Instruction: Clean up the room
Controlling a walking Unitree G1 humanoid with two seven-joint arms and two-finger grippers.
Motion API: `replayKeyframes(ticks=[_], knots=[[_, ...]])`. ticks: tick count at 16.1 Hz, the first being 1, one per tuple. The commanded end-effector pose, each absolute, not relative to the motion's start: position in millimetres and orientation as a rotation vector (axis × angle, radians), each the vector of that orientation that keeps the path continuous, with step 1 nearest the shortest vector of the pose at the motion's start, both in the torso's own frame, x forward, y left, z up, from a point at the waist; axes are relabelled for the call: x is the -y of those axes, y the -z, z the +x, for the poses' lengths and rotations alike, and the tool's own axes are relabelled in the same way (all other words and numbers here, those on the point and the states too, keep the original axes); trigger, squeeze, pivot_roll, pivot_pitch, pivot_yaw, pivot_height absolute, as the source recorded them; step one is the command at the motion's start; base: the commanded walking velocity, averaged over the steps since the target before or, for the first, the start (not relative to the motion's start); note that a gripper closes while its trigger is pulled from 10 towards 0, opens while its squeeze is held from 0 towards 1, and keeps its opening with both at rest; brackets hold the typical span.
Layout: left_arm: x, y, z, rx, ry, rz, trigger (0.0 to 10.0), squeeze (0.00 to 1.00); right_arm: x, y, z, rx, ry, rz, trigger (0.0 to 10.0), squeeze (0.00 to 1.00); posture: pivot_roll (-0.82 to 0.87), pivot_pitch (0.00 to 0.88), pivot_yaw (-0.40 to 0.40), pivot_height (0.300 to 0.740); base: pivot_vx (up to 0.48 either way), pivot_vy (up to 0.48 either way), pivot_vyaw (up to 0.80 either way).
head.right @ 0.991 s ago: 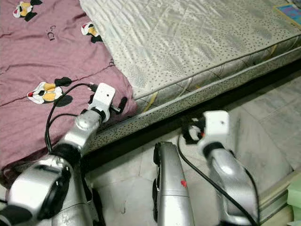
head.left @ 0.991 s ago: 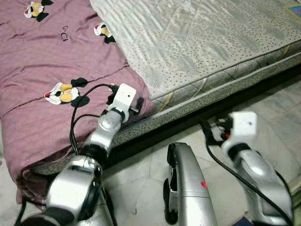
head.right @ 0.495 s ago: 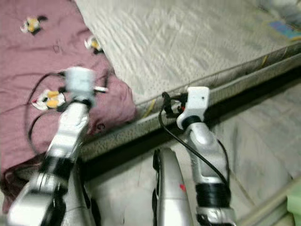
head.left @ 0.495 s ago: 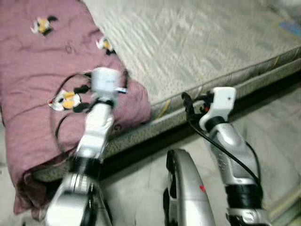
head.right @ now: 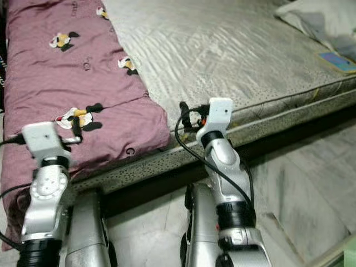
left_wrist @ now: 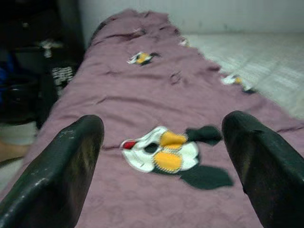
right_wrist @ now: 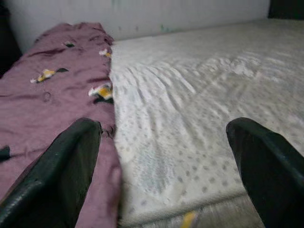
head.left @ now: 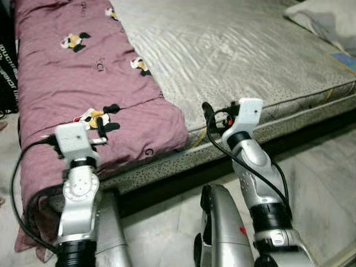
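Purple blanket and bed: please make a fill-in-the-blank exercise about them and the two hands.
1. The purple blanket lies on the robot's ____ side of the mattress.
2. The left hand, with its fingers ____, faces a cartoon print.
3. The right hand faces the ____ where blanket and bare mattress meet.

Missing words: left; open; edge

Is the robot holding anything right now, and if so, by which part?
Nothing is held. The left pincer is open above the purple blanket, and the right pincer is open at the edge of the bare mattress.
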State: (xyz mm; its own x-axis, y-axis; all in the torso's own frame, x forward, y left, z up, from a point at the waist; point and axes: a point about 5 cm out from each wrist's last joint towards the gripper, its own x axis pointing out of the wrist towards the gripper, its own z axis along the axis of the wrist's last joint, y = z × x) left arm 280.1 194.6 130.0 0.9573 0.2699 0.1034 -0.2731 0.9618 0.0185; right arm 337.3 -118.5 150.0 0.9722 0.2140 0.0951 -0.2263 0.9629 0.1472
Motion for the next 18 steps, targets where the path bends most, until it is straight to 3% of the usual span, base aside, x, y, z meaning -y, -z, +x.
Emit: replayKeyframes(ticks=[1,3,6,18], knots=[[-190,-137,281,0.135,-0.235,0.013,10.0,0.0,121,-158,342,0.117,-0.214,0.153,10.0,0.0,0.05,0.0,-0.063,0.5,0.0,0.0,0.0],[-190,-140,279,0.14,-0.268,0.081,10.0,0.0,119,-166,349,0.154,-0.208,0.173,10.0,0.0,0.05,0.0,-0.064,0.53,0.0,0.0,0.0],[-192,-132,279,0.099,-0.265,0.047,10.0,0.0,118,-165,348,0.163,-0.209,0.178,10.0,0.0,0.03,0.0,-0.055,0.565,0.0,0.0,0.0],[-177,-127,290,0.067,-0.141,0.141,10.0,0.0,121,-162,352,0.17,-0.205,0.155,10.0,0.0,0.03,0.0,-0.054,0.71,0.0,0.0,0.0]])
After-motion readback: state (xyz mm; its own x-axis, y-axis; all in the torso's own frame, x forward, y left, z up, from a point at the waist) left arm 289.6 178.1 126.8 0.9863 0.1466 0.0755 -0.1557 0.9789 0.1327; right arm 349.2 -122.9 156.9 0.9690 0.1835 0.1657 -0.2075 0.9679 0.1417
